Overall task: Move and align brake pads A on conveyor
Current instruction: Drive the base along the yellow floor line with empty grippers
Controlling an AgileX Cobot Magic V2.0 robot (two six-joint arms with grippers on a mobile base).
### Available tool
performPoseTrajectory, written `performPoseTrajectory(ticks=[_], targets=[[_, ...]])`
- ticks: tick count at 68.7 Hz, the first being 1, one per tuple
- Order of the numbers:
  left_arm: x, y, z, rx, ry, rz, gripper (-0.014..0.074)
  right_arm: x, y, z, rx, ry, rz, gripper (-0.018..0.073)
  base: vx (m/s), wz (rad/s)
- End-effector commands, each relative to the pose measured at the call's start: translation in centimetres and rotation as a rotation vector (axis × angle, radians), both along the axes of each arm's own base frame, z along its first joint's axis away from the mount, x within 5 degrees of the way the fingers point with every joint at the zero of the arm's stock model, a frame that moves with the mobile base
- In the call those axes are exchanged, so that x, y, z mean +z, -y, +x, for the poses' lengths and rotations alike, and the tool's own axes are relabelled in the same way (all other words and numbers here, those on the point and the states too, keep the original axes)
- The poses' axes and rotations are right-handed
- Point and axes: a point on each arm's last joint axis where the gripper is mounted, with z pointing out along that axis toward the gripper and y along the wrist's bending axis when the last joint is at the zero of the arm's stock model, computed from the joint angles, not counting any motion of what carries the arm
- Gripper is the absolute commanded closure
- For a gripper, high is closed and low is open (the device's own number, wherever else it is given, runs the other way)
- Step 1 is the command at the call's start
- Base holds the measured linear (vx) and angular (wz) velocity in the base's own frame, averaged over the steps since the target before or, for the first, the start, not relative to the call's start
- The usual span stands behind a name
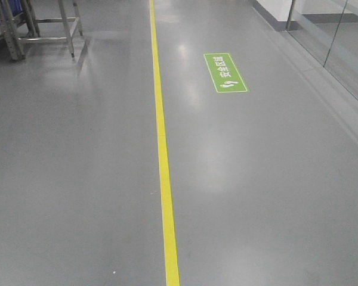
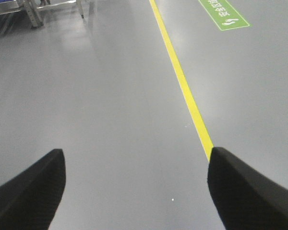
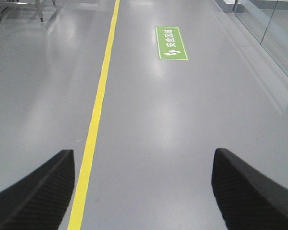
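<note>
Left gripper [image 2: 135, 160]: fingers spread wide, holding nothing, bare grey floor [image 2: 110, 105] between them, yellow floor line [image 2: 182, 81] meeting the tip of one finger. Right gripper [image 3: 143, 158]: likewise spread and empty, yellow floor line just inside one finger, green floor sign [image 3: 171, 43] far ahead of the fingertips. Brake pads A and conveyor: in no view, so likely hazards are base drift toward the steel frame legs [image 1: 48, 27] or glass partition [image 1: 340, 36], or a reach begun with no sight of the belt.

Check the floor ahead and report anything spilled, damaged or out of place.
Nothing stands out. The grey floor shows no spill, the yellow line runs straight and unbroken, and the green sign lies flat. Both the left gripper and right gripper are open and empty.
</note>
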Motion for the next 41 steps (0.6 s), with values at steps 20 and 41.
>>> performPoseTrajectory(ticks=[20,41], targets=[[1.27,0.08,0.26,-0.007,0.08,-0.006,0.001,1.48,0.13,0.21,-0.014,0.092,-0.007,-0.0009,0.23,-0.08],[1.27,0.08,0.26,-0.007,0.08,-0.006,0.001,1.48,0.13,0.21,-0.014,0.092,-0.007,-0.0009,0.38,0.05]])
